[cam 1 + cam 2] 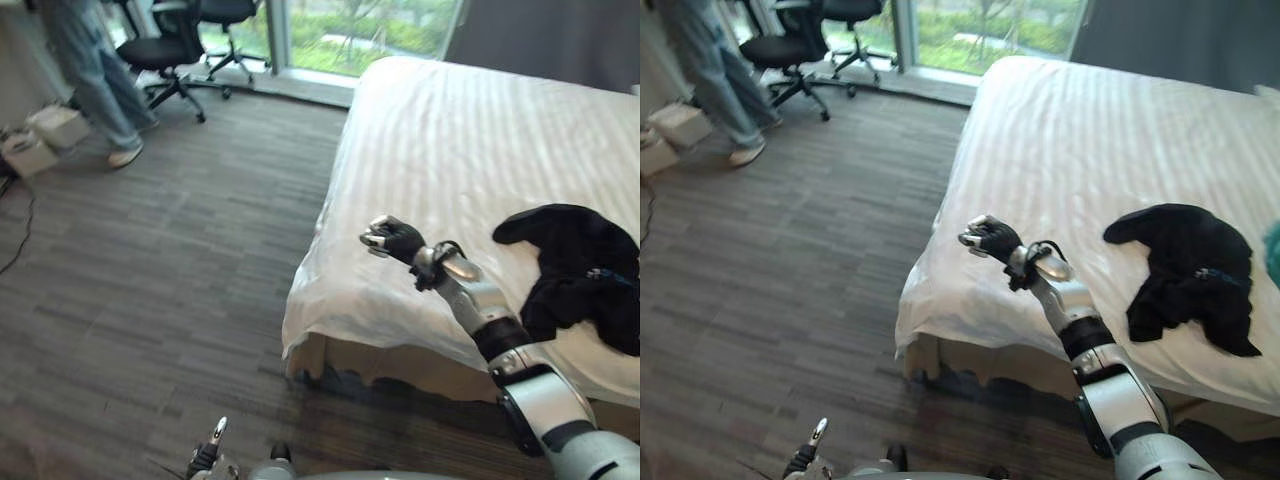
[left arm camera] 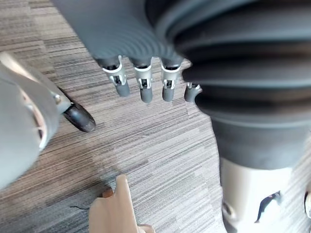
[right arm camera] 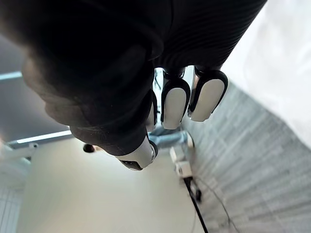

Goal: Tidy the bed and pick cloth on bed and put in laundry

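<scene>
A: The right robot hand (image 1: 392, 240), how is it?

B: Its fingers are curled into a fist and there is nothing inside. It is raised above the near left corner of the bed (image 1: 450, 150), over the white sheet.

A: And the left robot hand (image 2: 146, 90)?

B: It hangs low on the near side, above the floor (image 1: 150, 280). Its fingers are straight and relaxed, the dark tips point down to the floor, and it holds nothing.

A: Where is the black cloth (image 1: 575, 270)?

B: It lies crumpled on the near right part of the bed, on top of the sheet. It is to the right of the fist and apart from it. No hand touches it.

A: How does the bed look?

B: The sheet is white with fine stripes and has some wrinkles. At the near left corner it hangs over the edge.

A: What is farther away?

B: On the far left a person (image 1: 95, 70) stands on the floor. Beside the person is a black office chair (image 1: 165, 50), and some white boxes (image 1: 45, 135) lie near the left edge. Behind the chair, at the far side, is a window (image 1: 370, 30) with green outside.
</scene>
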Robot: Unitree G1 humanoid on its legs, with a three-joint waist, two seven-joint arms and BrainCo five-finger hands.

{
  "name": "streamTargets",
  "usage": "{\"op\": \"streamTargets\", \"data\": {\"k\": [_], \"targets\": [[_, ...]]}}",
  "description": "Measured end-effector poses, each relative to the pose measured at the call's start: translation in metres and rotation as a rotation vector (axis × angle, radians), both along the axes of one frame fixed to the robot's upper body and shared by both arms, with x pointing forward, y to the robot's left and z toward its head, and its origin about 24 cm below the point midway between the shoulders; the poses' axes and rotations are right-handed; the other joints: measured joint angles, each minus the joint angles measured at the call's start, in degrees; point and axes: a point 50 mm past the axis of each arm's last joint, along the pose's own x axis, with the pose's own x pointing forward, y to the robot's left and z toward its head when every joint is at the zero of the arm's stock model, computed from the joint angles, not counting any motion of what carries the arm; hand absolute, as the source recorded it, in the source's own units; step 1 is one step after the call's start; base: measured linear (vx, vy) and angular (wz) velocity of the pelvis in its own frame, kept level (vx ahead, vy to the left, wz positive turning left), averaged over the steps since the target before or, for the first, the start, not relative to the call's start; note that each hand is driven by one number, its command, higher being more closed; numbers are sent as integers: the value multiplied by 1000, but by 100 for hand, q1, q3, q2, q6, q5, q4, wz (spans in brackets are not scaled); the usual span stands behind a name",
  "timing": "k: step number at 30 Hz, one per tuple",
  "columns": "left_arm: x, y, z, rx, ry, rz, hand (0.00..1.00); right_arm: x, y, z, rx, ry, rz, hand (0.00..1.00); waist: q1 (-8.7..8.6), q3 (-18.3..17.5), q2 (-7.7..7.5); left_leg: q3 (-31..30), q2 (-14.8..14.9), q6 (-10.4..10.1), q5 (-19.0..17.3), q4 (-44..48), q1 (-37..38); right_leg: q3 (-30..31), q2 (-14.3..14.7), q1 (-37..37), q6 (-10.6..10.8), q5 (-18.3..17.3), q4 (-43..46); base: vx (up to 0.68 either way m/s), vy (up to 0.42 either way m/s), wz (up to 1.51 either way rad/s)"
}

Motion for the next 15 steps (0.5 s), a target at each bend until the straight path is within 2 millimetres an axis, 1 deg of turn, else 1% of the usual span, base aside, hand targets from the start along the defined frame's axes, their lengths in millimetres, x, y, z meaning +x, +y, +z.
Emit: {"op": "streamTargets", "data": {"k": [1, 2, 3, 4, 5, 6, 7, 8, 9, 10, 11, 12, 13, 14, 15], "targets": [[5, 0, 3, 0, -30, -13, 0, 5, 1, 13, -4, -27, -6, 100, 34, 231, 43, -88, -7, 12, 54, 17, -94, -81, -33, -94, -26, -25, 112, -134, 58, 44], [11, 0, 8, 3, -66, -29, 0, 10, 1, 30, -7, -73, -19, 100, 155, 533, 101, -127, -9, 16, 68, 115, -244, -113, -95, -246, -68, -80, 311, -97, 46, 28], [14, 0, 9, 2, -80, -35, 0, 11, 1, 37, -8, -91, -27, 100, 204, 645, 143, -163, -13, 18, 69, 171, -336, -142, -112, -336, -79, -99, 407, -112, 60, 29], [22, -4, 12, -2, -102, -63, 0, 15, -5, 45, -17, -105, -58, 100, 295, 764, 248, -269, -47, 67, 104, 245, -542, -251, -198, -529, -87, -149, 600, -68, 50, 35], [26, -6, 13, -6, -113, -80, 0, 17, -9, 47, -25, -104, -73, 100, 321, 798, 311, -332, -73, 80, 113, 297, -660, -295, -230, -626, -77, -195, 712, -63, 52, 47], [34, -12, 17, -22, -141, -110, 0, 19, -16, 49, -37, -100, -103, 100, 400, 866, 434, -409, -102, 122, 143, 346, -813, -372, -340, -819, -67, -267, 936, -46, 60, 34], [39, -17, 18, -38, -159, -131, 0, 21, -21, 49, -45, -94, -128, 100, 466, 905, 507, -425, -143, 137, 154, 377, -912, -374, -417, -936, -69, -306, 1092, -49, 71, 35], [44, -24, 20, -63, -174, -158, 0, 24, -27, 48, -60, -80, -158, 100, 489, 968, 626, -460, -209, 173, 180, 430, -1035, -399, -537, -1066, -27, -375, 1277, -70, 93, 29], [51, -33, 22, -86, -185, -196, 0, 26, -38, 45, -80, -62, -206, 100, 534, 1036, 777, -520, -280, 185, 188, 511, -1153, -425, -646, -1210, -25, -411, 1434, -70, 83, 28], [54, -37, 23, -92, -193, -217, 0, 27, -44, 42, -97, -51, -231, 100, 580, 1057, 850, -527, -308, 194, 194, 524, -1208, -443, -694, -1272, -12, -427, 1502, -91, 83, 23], [59, -43, 25, -102, -212, -253, 0, 29, -56, 37, -136, -27, -282, 100, 627, 1087, 982, -573, -357, 228, 219, 529, -1356, -466, -764, -1429, -16, -433, 1596, -78, 61, 15], [62, -45, 26, -102, -218, -266, 0, 29, -62, 34, -153, -16, -302, 100, 637, 1090, 1042, -599, -370, 229, 221, 529, -1442, -499, -788, -1512, -16, -434, 1618, -91, 60, 19], [68, -47, 29, -98, -235, -280, 0, 30, -73, 29, -184, 10, -340, 100, 685, 1113, 1145, -623, -378, 225, 251, 527, -1625, -537, -803, -1676, -36, -439, 1624, -99, 36, 12], [75, -46, 33, -82, -257, -288, 0, 30, -87, 20, -208, 55, -396, 100, 765, 1104, 1201, -641, -375, 174, 291, 520, -1826, -545, -797, -1861, -58, -414, 1616, -90, 19, 9], [77, -45, 34, -70, -270, -291, 0, 30, -93, 15, -207, 85, -420, 100, 776, 1101, 1206, -658, -373, 140, 317, 499, -1912, -556, -796, -1934, -64, -402, 1618, -63, -14, 7]]}}
